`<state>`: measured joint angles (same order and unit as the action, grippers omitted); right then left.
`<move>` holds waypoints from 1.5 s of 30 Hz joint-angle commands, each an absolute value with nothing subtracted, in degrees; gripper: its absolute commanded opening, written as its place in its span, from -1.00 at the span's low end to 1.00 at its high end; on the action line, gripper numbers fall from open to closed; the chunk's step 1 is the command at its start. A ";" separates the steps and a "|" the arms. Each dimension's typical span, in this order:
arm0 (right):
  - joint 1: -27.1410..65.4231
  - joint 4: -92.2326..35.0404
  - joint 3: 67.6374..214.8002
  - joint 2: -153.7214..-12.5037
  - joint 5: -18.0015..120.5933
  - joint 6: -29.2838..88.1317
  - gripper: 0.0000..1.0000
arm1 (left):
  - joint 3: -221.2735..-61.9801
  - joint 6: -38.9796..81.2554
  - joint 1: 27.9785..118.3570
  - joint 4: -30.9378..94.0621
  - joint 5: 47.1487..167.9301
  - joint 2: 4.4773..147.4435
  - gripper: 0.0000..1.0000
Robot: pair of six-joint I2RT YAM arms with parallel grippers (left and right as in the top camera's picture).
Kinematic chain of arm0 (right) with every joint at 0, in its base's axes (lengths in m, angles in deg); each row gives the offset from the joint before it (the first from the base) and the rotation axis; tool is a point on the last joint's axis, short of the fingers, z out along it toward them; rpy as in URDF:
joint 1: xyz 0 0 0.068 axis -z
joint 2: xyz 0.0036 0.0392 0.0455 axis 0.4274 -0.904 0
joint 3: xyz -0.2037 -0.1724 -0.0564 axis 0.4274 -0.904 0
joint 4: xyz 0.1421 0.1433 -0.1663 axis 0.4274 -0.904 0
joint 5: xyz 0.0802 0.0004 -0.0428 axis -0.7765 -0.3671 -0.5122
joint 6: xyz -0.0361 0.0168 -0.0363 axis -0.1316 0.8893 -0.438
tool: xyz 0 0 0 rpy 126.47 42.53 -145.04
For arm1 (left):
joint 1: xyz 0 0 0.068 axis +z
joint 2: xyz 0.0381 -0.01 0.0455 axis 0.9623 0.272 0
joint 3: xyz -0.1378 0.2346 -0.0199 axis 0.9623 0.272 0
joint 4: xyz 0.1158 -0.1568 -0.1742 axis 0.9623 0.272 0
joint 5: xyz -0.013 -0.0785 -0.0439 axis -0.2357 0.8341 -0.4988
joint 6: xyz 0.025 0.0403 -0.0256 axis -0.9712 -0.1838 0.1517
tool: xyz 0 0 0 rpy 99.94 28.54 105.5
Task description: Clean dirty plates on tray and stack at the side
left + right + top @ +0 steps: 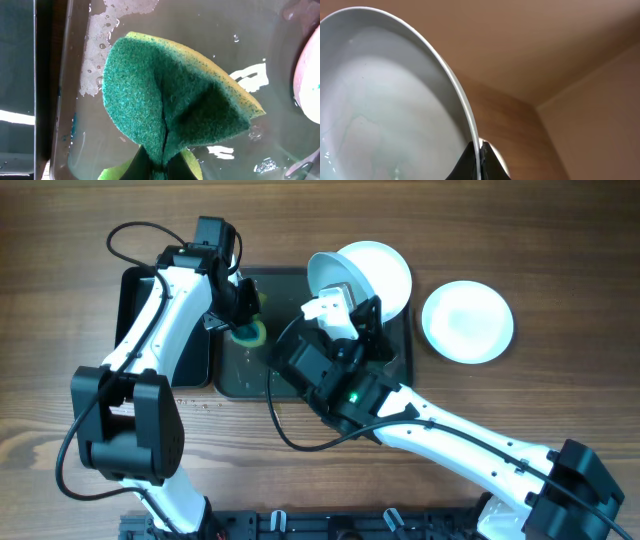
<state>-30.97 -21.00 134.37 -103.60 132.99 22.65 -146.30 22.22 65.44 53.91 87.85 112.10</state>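
White plate (380,270) is pinched at the rim by right tool (479,159) and tilted above the right end of tray (290,380). Folded sponge (160,95) is clamped in left tool (156,167). Advised: sponge pressed flat, rim gripped firmly. Second plate (467,322) is set on desk (560,240).

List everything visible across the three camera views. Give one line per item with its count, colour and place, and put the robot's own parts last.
held plate: one, white, tilted above the tray's right end, gripped at its rim
plate on the table: one, white to pale blue, flat on the wood right of the tray
sponge: one, green scouring face on yellow, folded, over the tray's left part
tray: one, dark, mid-table, wet
tub: one, black, left of the tray
table: one, brown wood
left gripper: one, black, shut on the sponge
right gripper: one, black, shut on the held plate
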 commanded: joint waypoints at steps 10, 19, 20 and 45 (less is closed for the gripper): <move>-19.45 -26.14 135.31 -104.63 87.28 53.51 -0.91 | -147.22 21.08 65.33 53.71 88.87 110.96 -0.92; -17.46 -25.87 135.31 -114.44 71.50 63.06 -0.91 | -147.22 21.11 65.33 53.71 88.90 110.96 -0.92; -17.46 -25.90 135.31 -115.21 70.52 63.76 -0.91 | -147.22 21.11 65.33 53.71 88.90 110.96 -0.92; -5.26 -20.89 140.71 -122.75 37.41 22.85 -0.10 | -147.22 21.11 65.33 53.52 88.90 110.96 -0.92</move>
